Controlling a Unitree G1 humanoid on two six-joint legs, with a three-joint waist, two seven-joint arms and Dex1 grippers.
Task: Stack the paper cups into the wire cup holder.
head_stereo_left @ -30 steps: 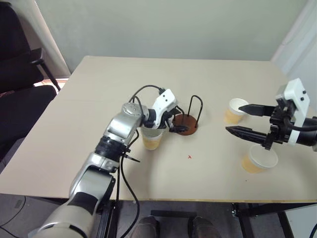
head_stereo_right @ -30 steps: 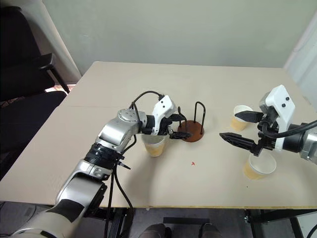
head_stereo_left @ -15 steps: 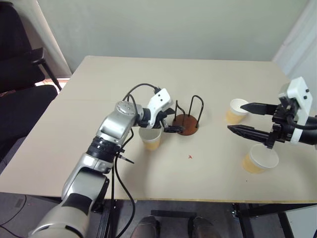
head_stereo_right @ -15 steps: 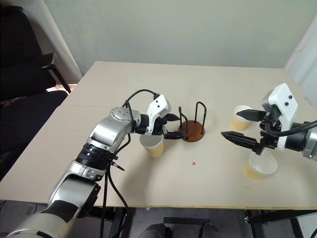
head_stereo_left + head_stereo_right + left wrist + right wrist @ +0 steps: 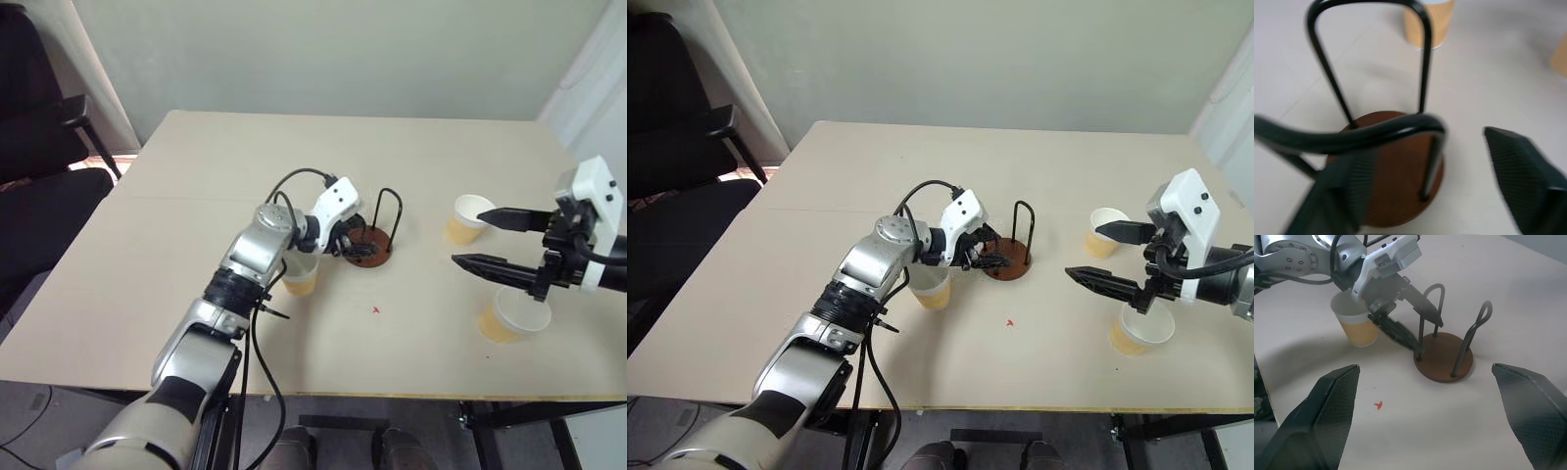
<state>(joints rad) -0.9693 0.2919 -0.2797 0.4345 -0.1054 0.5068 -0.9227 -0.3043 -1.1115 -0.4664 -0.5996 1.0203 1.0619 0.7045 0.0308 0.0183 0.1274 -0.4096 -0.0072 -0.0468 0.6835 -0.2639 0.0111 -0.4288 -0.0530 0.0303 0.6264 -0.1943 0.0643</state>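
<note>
Tabletop (image 5: 196, 225): smooth, matte, pale beige, with a small red mark (image 5: 375, 310) near the middle.

Wire cup holder (image 5: 371, 245): round reddish-brown disc base with a dull finish, carrying two upright loops of thin black wire. It stands near the tabletop centre and contains no cup.

Paper cups: three, tapered, tan-yellow outside, white inside with a rolled white rim, all upright. One cup (image 5: 302, 274) stands just beside the holder on the robot's left, partly under the left arm. A second cup (image 5: 467, 218) and a third cup (image 5: 513, 314) stand well apart from the holder on the robot's right.

Left end effector (image 5: 1400, 316): black textured fingers parted, straddling the nearer wire loop high by its top bend; one finger looks to lie against the wire, but contact cannot be confirmed. It grips nothing.

Right end effector (image 5: 482, 238): fingers spread wide, released, hovering between the two right-hand cups, touching neither.
</note>
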